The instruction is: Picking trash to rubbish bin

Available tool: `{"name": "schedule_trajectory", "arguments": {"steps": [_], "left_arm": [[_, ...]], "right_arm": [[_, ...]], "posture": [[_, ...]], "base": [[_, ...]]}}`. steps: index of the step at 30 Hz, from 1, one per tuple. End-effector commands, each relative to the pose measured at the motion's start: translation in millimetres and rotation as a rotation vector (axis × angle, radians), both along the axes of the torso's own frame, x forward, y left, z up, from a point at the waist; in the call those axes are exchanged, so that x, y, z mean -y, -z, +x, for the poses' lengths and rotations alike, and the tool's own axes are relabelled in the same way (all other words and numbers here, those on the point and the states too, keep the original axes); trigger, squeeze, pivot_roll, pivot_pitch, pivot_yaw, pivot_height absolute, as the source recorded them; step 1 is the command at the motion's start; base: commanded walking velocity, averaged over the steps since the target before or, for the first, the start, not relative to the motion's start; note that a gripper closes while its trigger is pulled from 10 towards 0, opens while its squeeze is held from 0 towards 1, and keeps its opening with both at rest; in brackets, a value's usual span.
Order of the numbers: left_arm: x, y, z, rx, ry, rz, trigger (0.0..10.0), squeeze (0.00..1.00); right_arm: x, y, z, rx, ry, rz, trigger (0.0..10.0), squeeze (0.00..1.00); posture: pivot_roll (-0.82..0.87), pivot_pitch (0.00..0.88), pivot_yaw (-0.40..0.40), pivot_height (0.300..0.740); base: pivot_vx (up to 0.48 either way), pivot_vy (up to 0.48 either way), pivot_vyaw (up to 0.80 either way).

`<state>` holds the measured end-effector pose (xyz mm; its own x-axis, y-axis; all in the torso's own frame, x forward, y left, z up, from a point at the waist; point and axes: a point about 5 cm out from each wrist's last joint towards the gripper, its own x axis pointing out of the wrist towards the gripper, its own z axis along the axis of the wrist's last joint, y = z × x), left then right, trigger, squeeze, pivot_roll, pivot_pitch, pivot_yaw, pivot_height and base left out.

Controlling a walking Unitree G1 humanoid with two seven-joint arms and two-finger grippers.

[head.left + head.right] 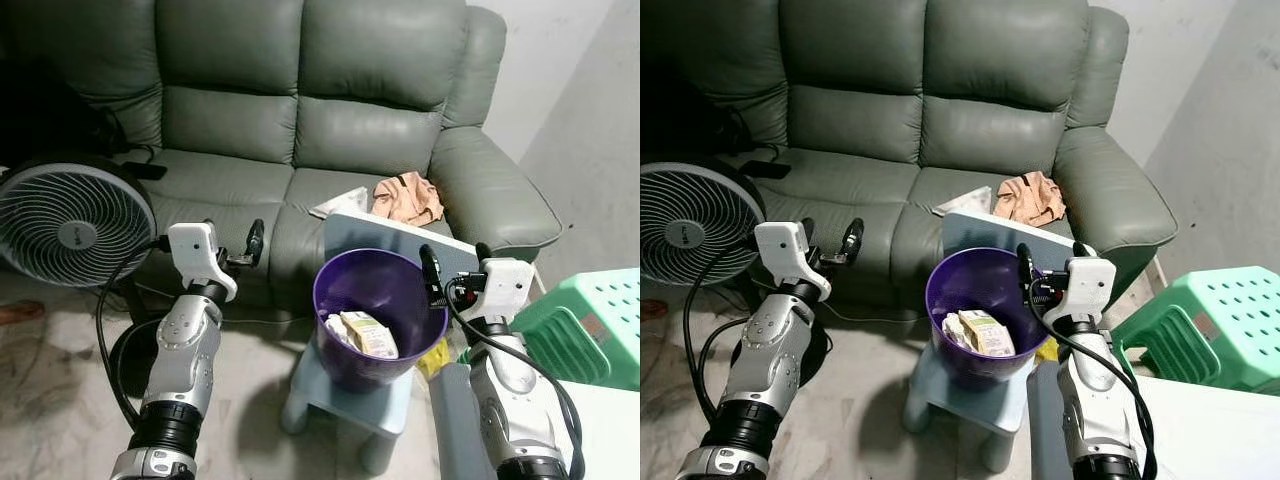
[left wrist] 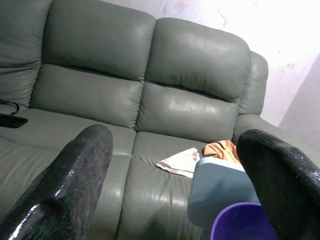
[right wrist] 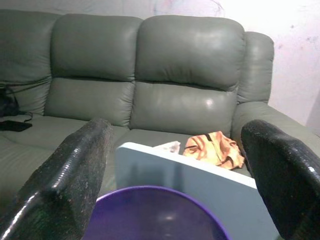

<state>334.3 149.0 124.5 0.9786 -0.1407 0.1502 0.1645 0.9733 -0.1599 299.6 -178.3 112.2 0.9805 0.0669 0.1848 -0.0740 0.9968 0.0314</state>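
One purple bin (image 1: pixel 375 320) holds perhaps two cartons (image 1: pixel 366 334).

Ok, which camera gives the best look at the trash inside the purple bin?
The left eye view: it looks down into the round purple plastic bin at the small cartons. The right eye view shows them similarly. Both wrist views catch just the rim.

Spread fingers (image 3: pixel 65 180) frame the purple bin (image 3: pixel 155 212), grey sofa (image 3: pixel 150 75) beyond.
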Motion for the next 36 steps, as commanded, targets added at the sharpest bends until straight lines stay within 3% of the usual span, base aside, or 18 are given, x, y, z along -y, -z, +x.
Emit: {"name": "schedule_trajectory", "arguments": {"steps": [1,36], "left_arm": [[-1.6,0.4,0.3,-0.003,-0.002,0.008,10.0,0.00],[1.4,0.2,1.7,0.001,0.000,0.002,10.0,0.00]], "right_arm": [[-1.6,-1.2,1.6,0.000,-0.002,0.000,10.0,0.00],[-2.0,-1.4,1.3,-0.005,-0.014,-0.012,10.0,0.00]], "posture": [[0.00,0.000,-0.077,0.740],[-0.01,0.000,-0.089,0.740]], "base": [[0.000,0.307,0.00],[0.000,0.306,0.00]]}}
